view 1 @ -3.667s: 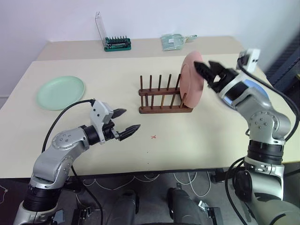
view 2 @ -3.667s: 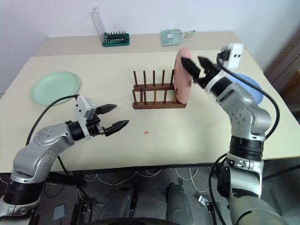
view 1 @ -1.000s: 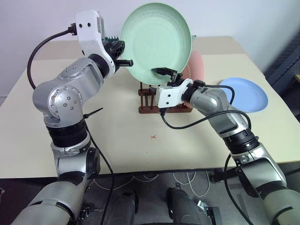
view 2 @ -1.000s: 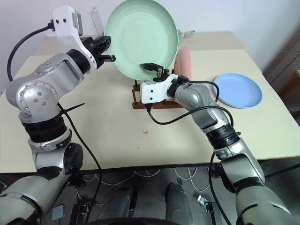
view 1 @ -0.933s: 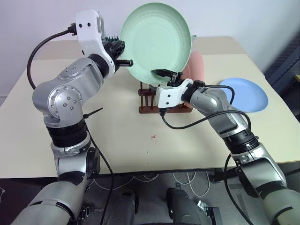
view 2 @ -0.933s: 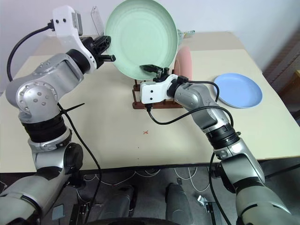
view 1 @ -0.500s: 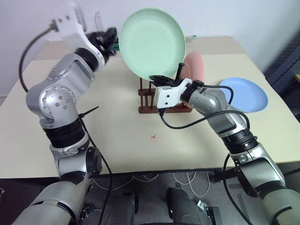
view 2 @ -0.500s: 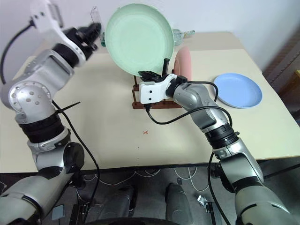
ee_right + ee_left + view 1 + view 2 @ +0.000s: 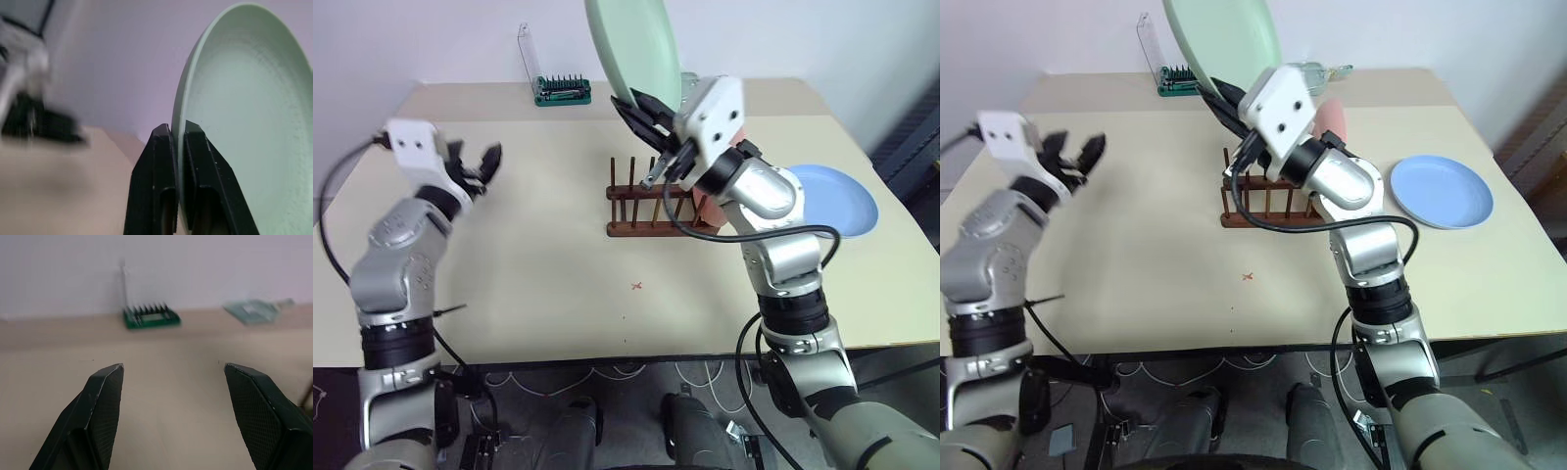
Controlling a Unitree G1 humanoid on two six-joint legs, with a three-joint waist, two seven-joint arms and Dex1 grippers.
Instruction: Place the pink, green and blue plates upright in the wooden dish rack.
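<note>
While the right hand [image 9: 641,110] is pinched tight on the rim of the green plate [image 9: 636,44], it holds that plate up high in the air, above the wooden dish rack [image 9: 658,209]. The plate stands almost on its edge, and its top goes out of the head view. In the right wrist view, the two black fingers [image 9: 156,181] sit one on each side of the plate's edge.

The left hand [image 9: 480,168] is off to the left side, well apart from the rack and the plates. Its two fingers [image 9: 100,411] are spread wide with nothing between them, and it hangs above the bare table [image 9: 538,264].

The rack sits near the middle of the table, with its thin pegs pointing up. The pink plate [image 9: 1329,119] stands at the right end of the rack, mostly hidden behind the right arm, so how it sits in the pegs cannot be seen. The blue plate [image 9: 842,199] lies flat on the table, to the right of the rack and apart from it.

At the back of the table there is a green tool holder [image 9: 560,91] with a clear panel. Near it lies a clear packet [image 9: 1317,70]. A small red mark [image 9: 636,286] is on the table in front of the rack.
</note>
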